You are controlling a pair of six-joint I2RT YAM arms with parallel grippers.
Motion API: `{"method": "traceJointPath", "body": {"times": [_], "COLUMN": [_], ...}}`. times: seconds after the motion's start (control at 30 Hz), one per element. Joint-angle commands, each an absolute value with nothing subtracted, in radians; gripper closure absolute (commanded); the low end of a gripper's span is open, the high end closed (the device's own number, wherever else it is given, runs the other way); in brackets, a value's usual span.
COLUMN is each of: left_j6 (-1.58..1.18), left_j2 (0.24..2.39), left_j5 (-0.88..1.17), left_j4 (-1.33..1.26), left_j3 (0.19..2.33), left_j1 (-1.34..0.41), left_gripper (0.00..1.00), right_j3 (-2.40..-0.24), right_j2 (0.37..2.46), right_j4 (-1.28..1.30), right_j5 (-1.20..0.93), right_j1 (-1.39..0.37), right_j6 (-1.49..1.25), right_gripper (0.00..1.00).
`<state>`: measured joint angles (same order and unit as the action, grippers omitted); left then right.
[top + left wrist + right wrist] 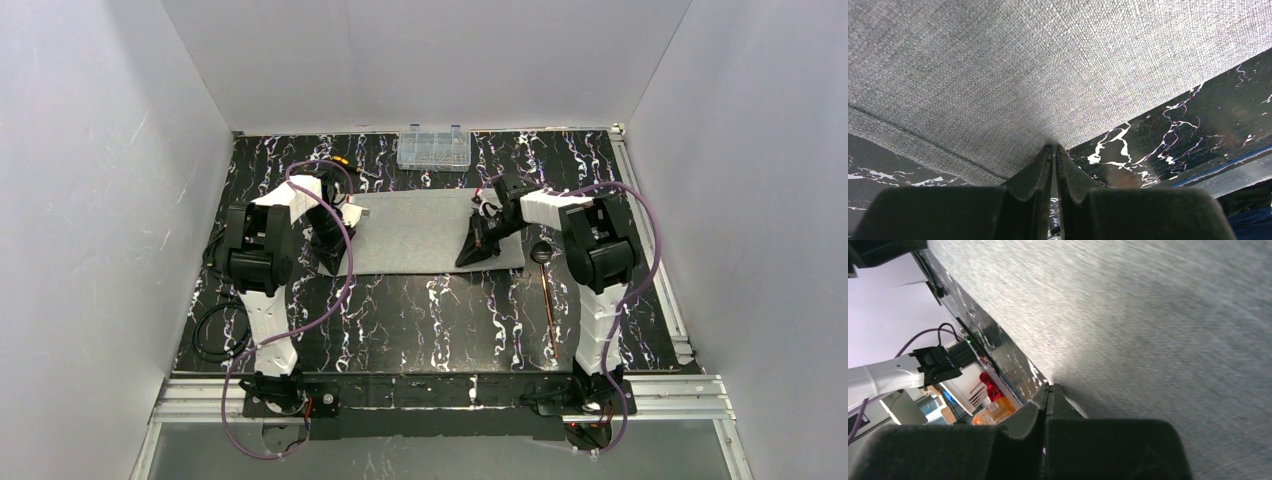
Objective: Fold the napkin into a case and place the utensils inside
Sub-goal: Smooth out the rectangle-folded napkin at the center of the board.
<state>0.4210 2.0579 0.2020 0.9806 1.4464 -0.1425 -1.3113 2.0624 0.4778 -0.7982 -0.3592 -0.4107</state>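
Observation:
The light-grey napkin (pixel 420 232) lies as a wide flat rectangle on the black marbled table (pixel 430 320). My left gripper (pixel 333 248) is at its near left corner. In the left wrist view (pixel 1054 147) the jaws are pressed together on the cloth's (pixel 1023 75) edge. My right gripper (pixel 476 250) is at the near right part of the napkin. In the right wrist view (pixel 1049 385) it is shut on the cloth's (pixel 1148 330) edge. The copper-brown utensils (pixel 548 300), with a dark spoon head (pixel 541 252), lie on the table right of the napkin.
A clear plastic compartment box (pixel 434 147) stands at the back edge behind the napkin. A small orange-handled tool (pixel 341 160) lies at the back left. Purple cables hang along both arms. White walls close in the table on three sides.

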Motion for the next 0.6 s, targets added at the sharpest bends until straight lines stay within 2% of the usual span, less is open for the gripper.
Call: {"method": "traceJointPath", "body": {"times": [0.0, 0.23, 0.57], "left_j6": [0.458, 0.464, 0.472], "left_j2": [2.063, 2.061, 2.059], "left_j5": [0.124, 0.117, 0.109], "left_j4": [0.888, 0.887, 0.882], "left_j3": [1.418, 1.417, 1.408], "left_j1": [-0.138, -0.138, -0.138], "left_gripper": [0.92, 0.92, 0.93], "right_j3": [-1.287, -1.156, -1.158], "right_j2": [2.054, 1.993, 1.988], "right_j4": [0.529, 0.545, 0.618], "right_j5": [-0.801, -0.775, -0.702], "right_j1": [-0.341, -0.230, -0.140], "right_j6": [-0.355, -0.308, -0.241], "right_gripper": [0.96, 0.96, 0.96]}}
